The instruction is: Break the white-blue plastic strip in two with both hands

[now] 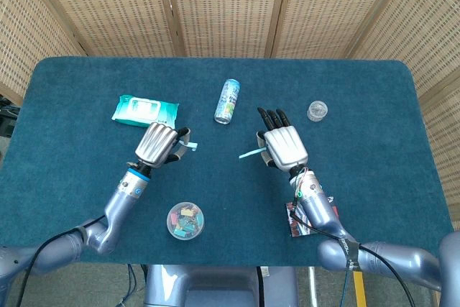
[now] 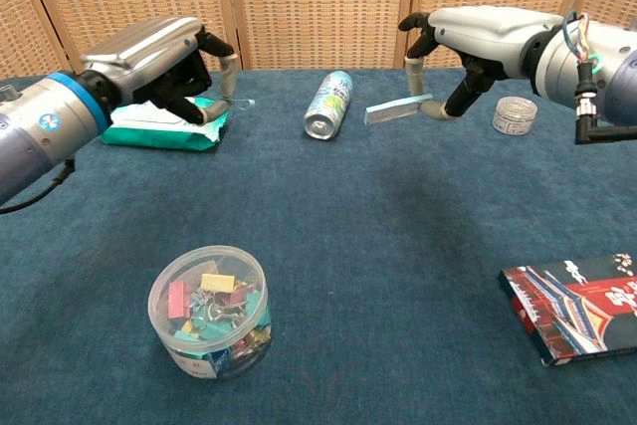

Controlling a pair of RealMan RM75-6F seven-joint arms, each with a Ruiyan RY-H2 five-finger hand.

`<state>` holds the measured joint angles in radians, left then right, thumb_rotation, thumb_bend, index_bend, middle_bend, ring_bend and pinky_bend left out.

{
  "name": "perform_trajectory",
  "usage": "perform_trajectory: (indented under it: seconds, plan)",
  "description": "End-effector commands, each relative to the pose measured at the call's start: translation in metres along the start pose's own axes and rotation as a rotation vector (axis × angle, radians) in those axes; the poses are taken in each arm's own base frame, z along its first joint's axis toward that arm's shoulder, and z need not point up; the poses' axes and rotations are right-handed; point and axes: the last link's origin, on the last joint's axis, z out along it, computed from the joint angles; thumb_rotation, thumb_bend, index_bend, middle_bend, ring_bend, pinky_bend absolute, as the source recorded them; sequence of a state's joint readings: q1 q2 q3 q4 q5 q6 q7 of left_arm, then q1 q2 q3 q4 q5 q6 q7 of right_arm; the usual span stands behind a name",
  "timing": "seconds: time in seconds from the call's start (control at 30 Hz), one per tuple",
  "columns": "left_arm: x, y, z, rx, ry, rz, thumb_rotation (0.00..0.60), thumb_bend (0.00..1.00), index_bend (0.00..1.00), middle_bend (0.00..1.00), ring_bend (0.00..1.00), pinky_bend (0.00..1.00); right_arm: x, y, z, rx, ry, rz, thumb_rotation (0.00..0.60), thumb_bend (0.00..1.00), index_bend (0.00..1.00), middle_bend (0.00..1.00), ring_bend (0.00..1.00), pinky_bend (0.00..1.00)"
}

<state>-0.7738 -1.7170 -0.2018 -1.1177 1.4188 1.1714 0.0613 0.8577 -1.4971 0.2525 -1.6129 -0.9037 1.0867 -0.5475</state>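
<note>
My left hand (image 2: 164, 62) pinches one strip piece (image 2: 242, 103); my right hand (image 2: 478, 42) pinches the other piece (image 2: 398, 109), well apart. Risk: thin fingertip grips; either piece could slip and drop onto the table (image 2: 398, 246).

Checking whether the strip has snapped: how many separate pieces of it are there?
2: one piece pinched in the right robot hand, one piece held in the left robot hand. They are apart.

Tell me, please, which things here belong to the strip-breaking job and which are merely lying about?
Job: left hand holding one strip piece; right hand holding the other piece.

Lying about: wipes pack, can, small clear jar, tub of clips, patterned box.
</note>
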Motion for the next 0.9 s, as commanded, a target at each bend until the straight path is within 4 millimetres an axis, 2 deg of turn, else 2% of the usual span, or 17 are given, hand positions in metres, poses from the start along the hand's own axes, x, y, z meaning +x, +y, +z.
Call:
perform_trajectory:
  seconds: [0.03,0.1,0.13,0.17,0.2,0.23,0.3,0.33,0.37,0.43,0.57,0.77,0.9]
  plan:
    - [0.002,-0.033,-0.016,0.039,-0.004,0.027,0.6,0.58,0.8,0.99,1.0,0.98,-0.006,0.001,0.002,-0.001,-0.008,-0.003,0.6,0.57,0.62,0.01,0.0,0.0]
    - [0.002,-0.042,-0.019,0.051,-0.007,0.038,0.6,0.48,0.8,0.95,0.98,0.98,-0.009,0.001,0.003,-0.007,-0.012,-0.005,0.6,0.57,0.62,0.01,0.0,0.0]
    - [0.003,-0.047,-0.02,0.054,-0.009,0.048,0.6,0.39,0.78,0.89,0.93,0.97,-0.011,0.002,0.004,-0.012,-0.015,-0.006,0.6,0.57,0.62,0.01,0.0,0.0]
    - [0.003,-0.051,-0.022,0.058,-0.011,0.056,0.6,0.31,0.73,0.82,0.86,0.92,-0.014,0.003,0.006,-0.018,-0.018,-0.008,0.6,0.55,0.61,0.01,0.0,0.0]
    - [0.003,-0.054,-0.022,0.06,-0.012,0.062,0.6,0.23,0.66,0.73,0.77,0.86,-0.015,0.003,0.006,-0.021,-0.018,-0.011,0.6,0.48,0.55,0.01,0.0,0.0]
    - [0.004,-0.057,-0.023,0.061,-0.014,0.07,0.6,0.11,0.53,0.54,0.58,0.72,-0.016,0.004,0.007,-0.025,-0.017,-0.015,0.6,0.37,0.48,0.0,0.0,0.0]
    - [0.002,-0.065,-0.026,0.079,-0.045,0.095,0.6,0.01,0.23,0.16,0.22,0.44,-0.017,0.006,0.008,-0.032,-0.009,-0.02,0.6,0.07,0.18,0.0,0.0,0.0]
    - [0.0,-0.071,-0.029,0.098,-0.083,0.114,0.6,0.0,0.14,0.07,0.12,0.36,-0.018,0.008,0.007,-0.04,-0.011,-0.013,0.6,0.01,0.1,0.0,0.0,0.0]
    - [0.001,-0.073,-0.03,0.109,-0.099,0.121,0.6,0.0,0.05,0.01,0.04,0.28,-0.019,0.01,0.007,-0.046,-0.014,-0.008,0.6,0.0,0.02,0.0,0.0,0.0]
    - [0.006,-0.078,-0.033,0.131,-0.119,0.131,0.6,0.0,0.0,0.0,0.0,0.22,-0.019,0.014,0.005,-0.066,-0.026,0.012,0.6,0.0,0.0,0.0,0.0,0.0]
    - [0.019,-0.084,-0.043,0.151,-0.115,0.101,0.6,0.0,0.0,0.0,0.0,0.18,-0.01,0.02,-0.004,-0.081,-0.009,0.065,0.6,0.0,0.0,0.0,0.0,0.0]
    - [0.054,-0.094,-0.075,0.176,-0.098,0.054,0.6,0.0,0.0,0.0,0.0,0.1,0.012,0.046,-0.044,-0.075,0.06,0.091,0.6,0.0,0.0,0.0,0.0,0.0]
    - [0.079,-0.1,-0.106,0.216,-0.035,0.023,0.6,0.0,0.0,0.0,0.0,0.06,0.021,0.076,-0.078,-0.082,0.131,0.073,0.6,0.0,0.0,0.0,0.0,0.0]
